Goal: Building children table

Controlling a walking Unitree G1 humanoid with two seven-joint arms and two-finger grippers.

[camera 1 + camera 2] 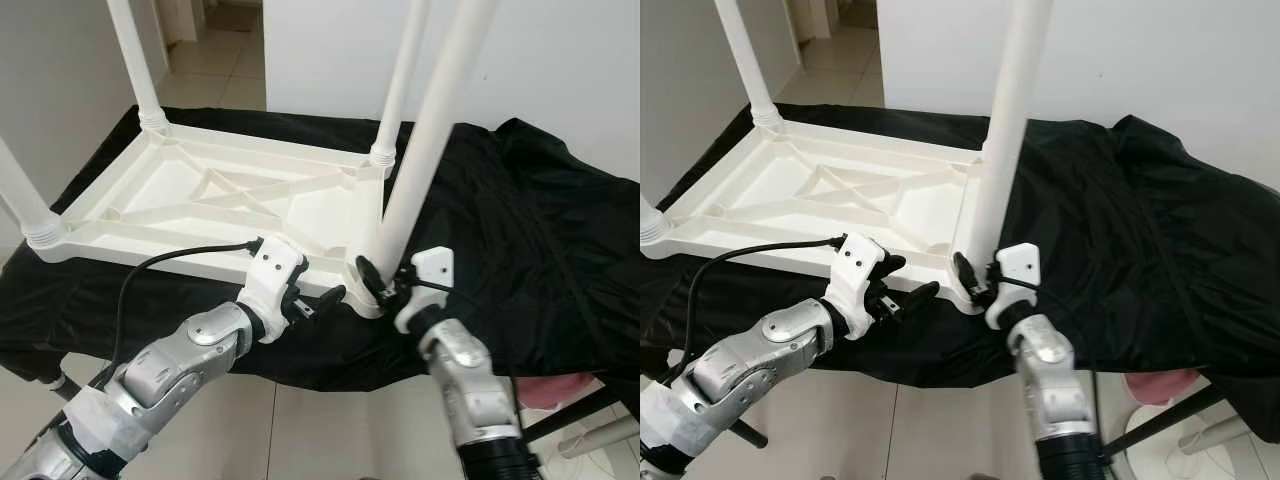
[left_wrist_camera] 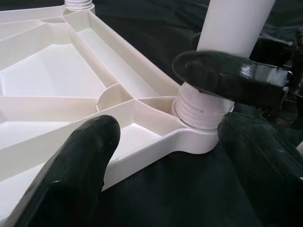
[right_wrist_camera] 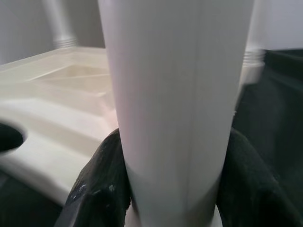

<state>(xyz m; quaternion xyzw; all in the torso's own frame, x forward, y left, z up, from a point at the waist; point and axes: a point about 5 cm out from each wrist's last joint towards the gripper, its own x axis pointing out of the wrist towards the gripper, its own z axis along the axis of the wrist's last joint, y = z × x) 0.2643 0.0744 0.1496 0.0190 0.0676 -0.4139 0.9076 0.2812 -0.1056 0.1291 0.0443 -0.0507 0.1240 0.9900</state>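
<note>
2 silver arms, white wrists, black cable, black-fingered pincers.

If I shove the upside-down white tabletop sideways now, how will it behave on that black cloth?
The tabletop looks like thin ribbed plastic, so probably light and stiff. On the loose black cloth it may drag and bunch the fabric rather than slide cleanly. Its tall legs raise the weight, and the right gripper, closed on the near leg, would likely lever it.

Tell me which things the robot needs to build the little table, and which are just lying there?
For the job:
tabletop, upside down
near leg, standing in its corner socket
right gripper, shut on that leg
left gripper, open, beside that corner
three other legs, already in

Just lying about:
black cloth under the tabletop
pink thing on the floor
</note>
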